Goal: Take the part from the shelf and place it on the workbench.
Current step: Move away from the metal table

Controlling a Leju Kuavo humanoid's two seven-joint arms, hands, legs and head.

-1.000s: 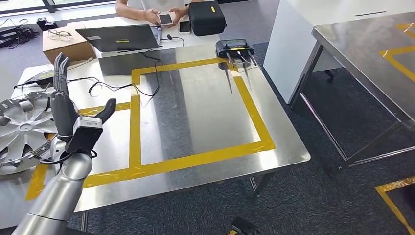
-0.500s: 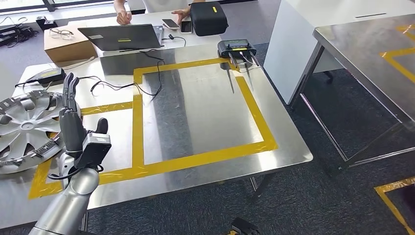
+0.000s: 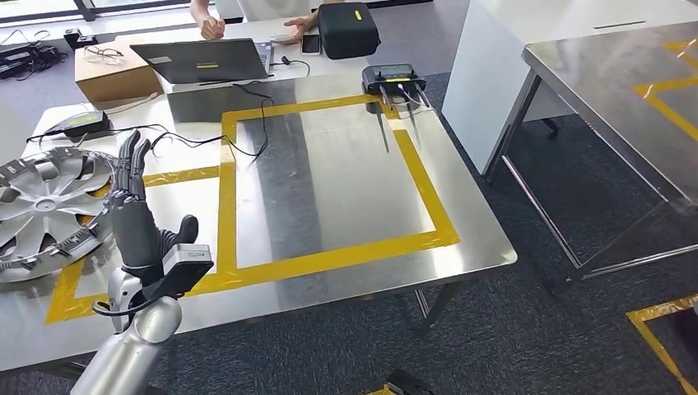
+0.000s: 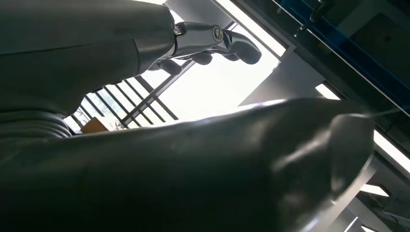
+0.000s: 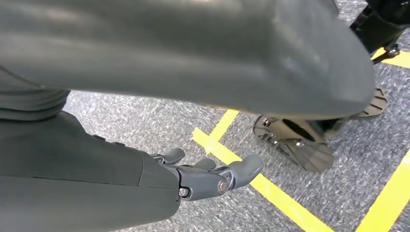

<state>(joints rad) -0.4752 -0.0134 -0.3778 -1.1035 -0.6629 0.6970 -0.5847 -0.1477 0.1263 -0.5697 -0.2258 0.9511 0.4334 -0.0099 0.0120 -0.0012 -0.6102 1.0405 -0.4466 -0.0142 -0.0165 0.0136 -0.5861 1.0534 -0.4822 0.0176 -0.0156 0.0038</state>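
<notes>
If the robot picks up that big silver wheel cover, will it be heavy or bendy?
Probably light for its size: the wheel cover looks like thin silver plastic with open gaps between the spokes. It may flex a little if lifted by one edge. Lying flat on the steel table, it would likely slide, not roll.

The workbench [image 3: 329, 177] is brushed steel, pretty shiny with streaky reflections, and the yellow tape [image 3: 329, 262] on it looks glossy and a bit wrinkled. Hubcap [image 3: 45, 206] at the left edge is silver plastic with a satin sheen. Upper left there's a matt cardboard box [image 3: 115, 78]. Floor is rough grey carpet [image 3: 329, 354]. The left hand [image 3: 140, 222] is matt dark plastic, on a polished metal arm [image 3: 123, 358].
</notes>
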